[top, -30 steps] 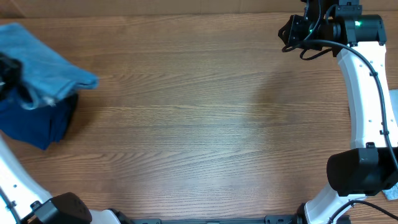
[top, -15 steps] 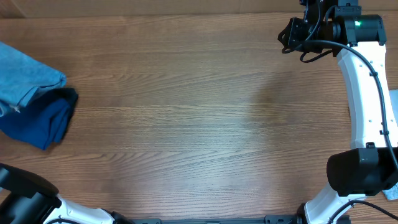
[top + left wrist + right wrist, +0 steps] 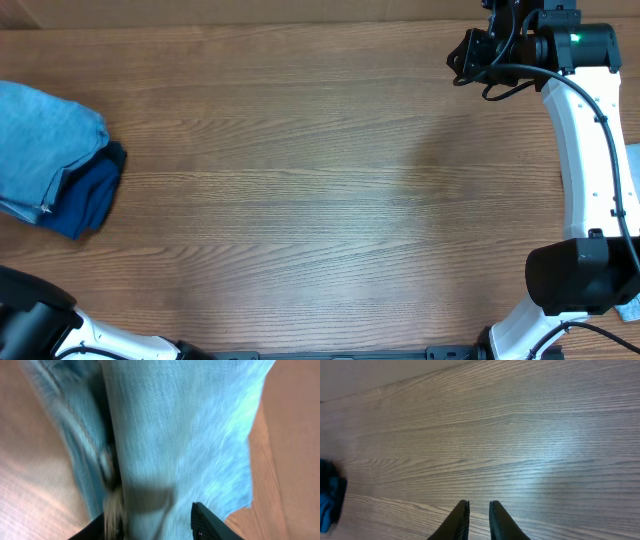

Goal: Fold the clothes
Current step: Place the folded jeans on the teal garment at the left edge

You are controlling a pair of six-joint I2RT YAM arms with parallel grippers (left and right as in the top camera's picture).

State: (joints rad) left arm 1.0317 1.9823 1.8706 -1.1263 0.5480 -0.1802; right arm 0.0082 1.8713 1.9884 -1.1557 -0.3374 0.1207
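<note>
The light-blue jeans (image 3: 40,145) lie bunched at the far left edge of the wood-grain counter (image 3: 300,200), running out of the overhead view. They rest on top of a dark blue garment (image 3: 88,195), which shows along their near and right sides. In the blurred left wrist view, the left end effector (image 3: 155,522) hangs just above the denim with its jaws apart and cloth filling the gap; I cannot tell whether it touches. The right end effector (image 3: 479,520) is well apart at the far right corner, almost closed to a slit and holding nothing. The white right arm (image 3: 590,150) runs along the right edge.
</note>
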